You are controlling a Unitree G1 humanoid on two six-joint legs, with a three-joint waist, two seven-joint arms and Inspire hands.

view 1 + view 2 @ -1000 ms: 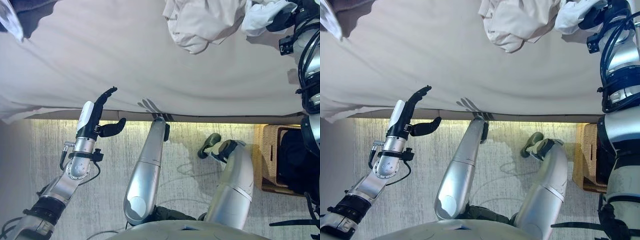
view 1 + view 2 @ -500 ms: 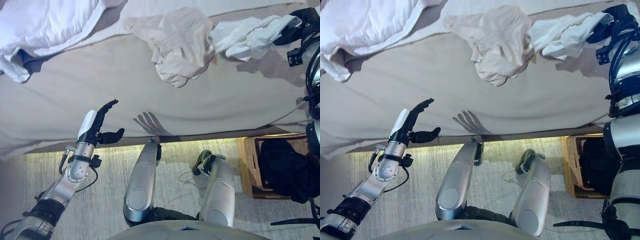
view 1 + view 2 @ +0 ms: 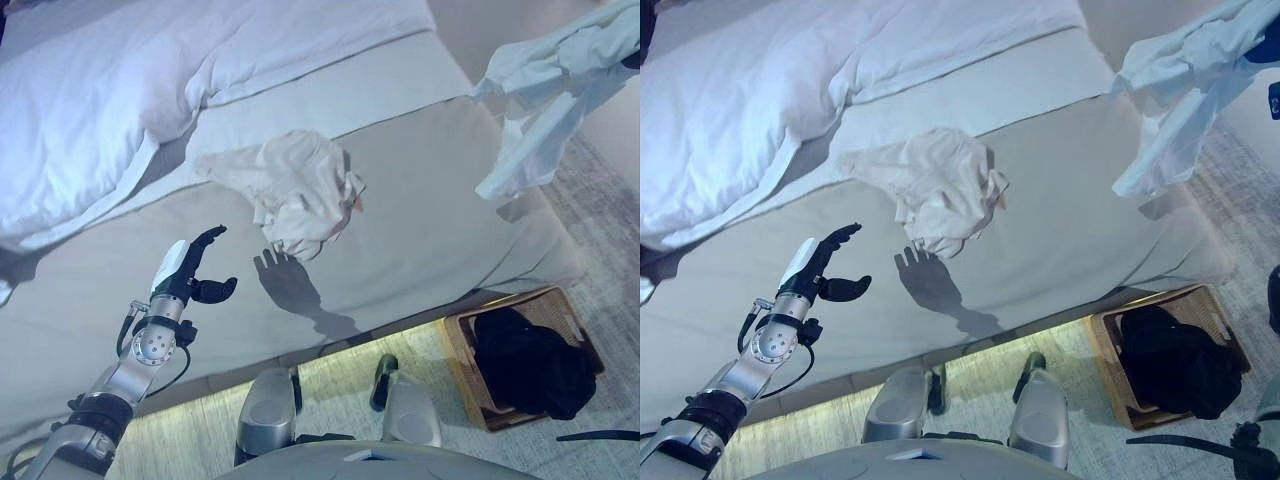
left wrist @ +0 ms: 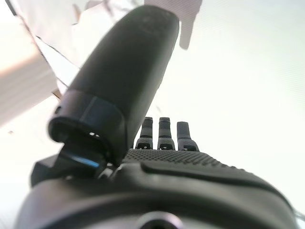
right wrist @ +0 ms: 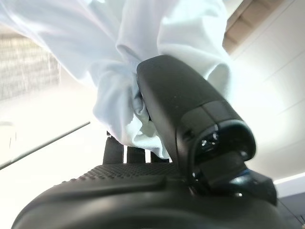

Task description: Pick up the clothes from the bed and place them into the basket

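Observation:
A pale white garment (image 3: pixel 545 90) hangs in the air past the bed's right corner, held from above. My right hand (image 5: pixel 143 191) is shut on it, its thumb (image 5: pixel 186 109) pressing the bunched cloth against the fingers; in the eye views that hand sits at the top right edge. A crumpled cream garment (image 3: pixel 295 190) lies on the grey bed sheet (image 3: pixel 430 210). My left hand (image 3: pixel 185 275) hovers open over the sheet, left of the cream garment and apart from it, holding nothing. The wicker basket (image 3: pixel 455 355) stands on the floor at the lower right.
Dark clothes (image 3: pixel 530 365) fill the basket. A thick white duvet (image 3: pixel 110 110) covers the far left part of the bed. A lit strip runs along the bed's base, with grey carpet in front of it.
The camera has tilted up, showing more of the bed. My right hand has lifted the white garment clear of the sheet, so it now dangles free. The left hand stays raised and open.

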